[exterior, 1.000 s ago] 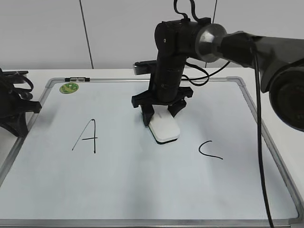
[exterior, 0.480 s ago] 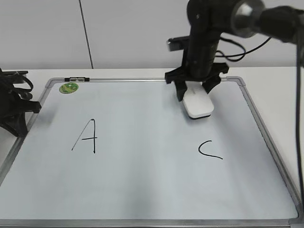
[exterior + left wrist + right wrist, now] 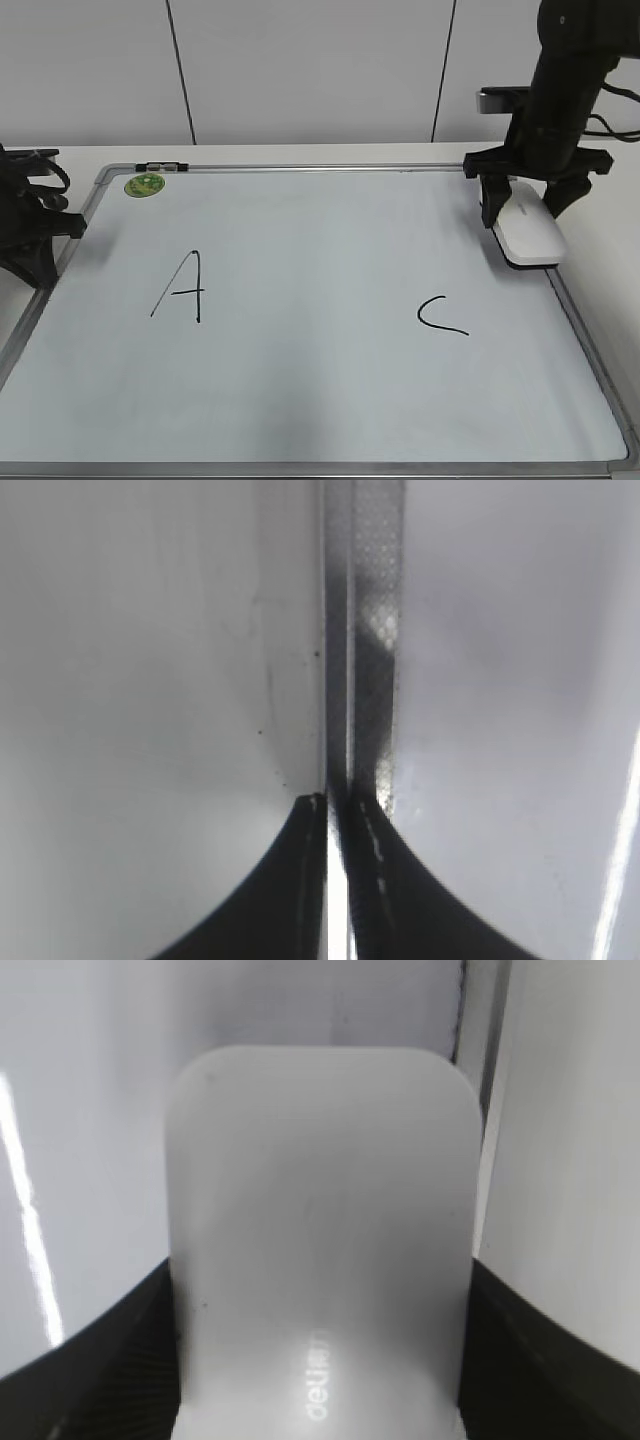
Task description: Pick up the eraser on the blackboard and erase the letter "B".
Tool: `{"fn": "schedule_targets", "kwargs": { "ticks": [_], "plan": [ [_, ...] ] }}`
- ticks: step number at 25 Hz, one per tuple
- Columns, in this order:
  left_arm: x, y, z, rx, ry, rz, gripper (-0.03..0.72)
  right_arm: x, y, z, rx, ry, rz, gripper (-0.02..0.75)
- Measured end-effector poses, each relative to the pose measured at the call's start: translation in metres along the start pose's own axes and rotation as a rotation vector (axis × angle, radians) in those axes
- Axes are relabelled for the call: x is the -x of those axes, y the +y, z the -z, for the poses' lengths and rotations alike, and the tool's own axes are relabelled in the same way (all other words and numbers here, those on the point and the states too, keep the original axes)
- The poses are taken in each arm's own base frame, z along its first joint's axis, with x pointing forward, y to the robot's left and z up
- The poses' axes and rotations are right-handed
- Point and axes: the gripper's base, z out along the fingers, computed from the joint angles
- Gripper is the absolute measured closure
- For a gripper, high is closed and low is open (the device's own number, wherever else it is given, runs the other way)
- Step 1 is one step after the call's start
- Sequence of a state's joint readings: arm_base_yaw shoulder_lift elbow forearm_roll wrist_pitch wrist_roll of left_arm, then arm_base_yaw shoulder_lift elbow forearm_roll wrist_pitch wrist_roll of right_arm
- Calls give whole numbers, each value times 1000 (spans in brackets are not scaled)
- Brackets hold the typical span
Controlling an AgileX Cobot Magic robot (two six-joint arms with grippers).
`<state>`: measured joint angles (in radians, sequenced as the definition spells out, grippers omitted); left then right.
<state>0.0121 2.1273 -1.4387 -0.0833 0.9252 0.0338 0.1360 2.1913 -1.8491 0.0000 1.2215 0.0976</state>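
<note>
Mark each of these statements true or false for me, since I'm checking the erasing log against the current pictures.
1. The right end effector holds the eraser. True.
2. A black "B" sits between the "A" and the "C". False: that stretch of the blackboard is bare.
3. The eraser is near the board's right frame edge. True.
4. The green magnet lies at the board's bottom right corner. False: it is at the top left corner.
5. The left end effector is wide open. False: its fingers are together over the board's frame.
</note>
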Motion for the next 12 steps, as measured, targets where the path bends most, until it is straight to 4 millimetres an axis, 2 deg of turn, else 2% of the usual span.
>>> {"fn": "schedule_targets", "kwargs": {
  "ticks": [4,10,12],
  "plan": [
    [0,0,0,0,0,0,662,-9,-13,-11,5,52,-10,216],
    [0,0,0,-4,0,3,662,-8,-22,-16,2,64,-19,216],
    [0,0,0,-4,0,3,662,-8,-25,-25,-2,83,-24,216]
  ]
}}
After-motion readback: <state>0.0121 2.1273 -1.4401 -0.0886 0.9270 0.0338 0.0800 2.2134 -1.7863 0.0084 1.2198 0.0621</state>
